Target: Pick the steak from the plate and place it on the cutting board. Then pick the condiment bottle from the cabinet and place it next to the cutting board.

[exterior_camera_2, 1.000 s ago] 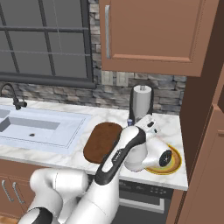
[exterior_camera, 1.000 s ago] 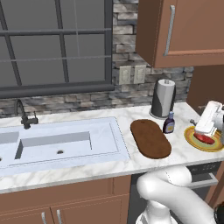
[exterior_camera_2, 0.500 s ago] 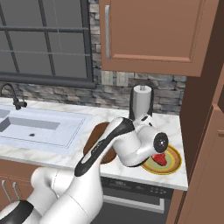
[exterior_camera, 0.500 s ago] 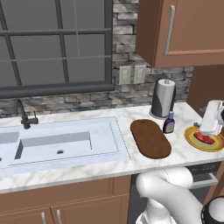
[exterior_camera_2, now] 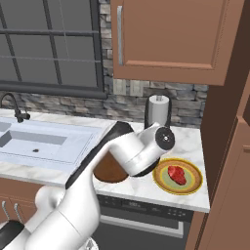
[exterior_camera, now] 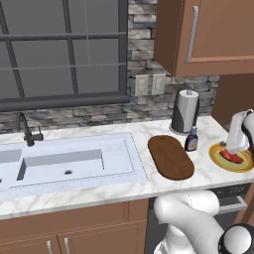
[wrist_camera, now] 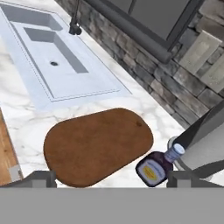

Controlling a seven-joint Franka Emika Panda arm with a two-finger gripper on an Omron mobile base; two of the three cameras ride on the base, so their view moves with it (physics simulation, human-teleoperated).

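Found the pincer point(wrist_camera: 111, 178) released, tips set wide with nothing between them, and judged that spread as readiness for the first pick rather than any grip. Saw the hand camera aimed across the cutting board point(wrist_camera: 98, 146) instead of down at the meat, so took the wrist as not yet lined up over its target. Located the steak point(exterior_camera_2: 177, 174) lying in the pale centre of the plate point(exterior_camera_2: 191, 187), near the front right of the bench point(exterior_camera: 124, 193), not yet lifted. Placed the dark oval board just left of the plate, flat and bare, close enough for a short carry. Spotted the condiment bottle point(exterior_camera: 191, 139) upright on the bench, just beside the board's far end and in front of the paper towel roll point(exterior_camera: 184, 111), rather than inside the cabinet point(exterior_camera: 218, 34). Noted the cabinet doors shut above, against the stone wall. Reckoned the roll and bottle crowded the board's far end, leaving its near half the safer landing spot.
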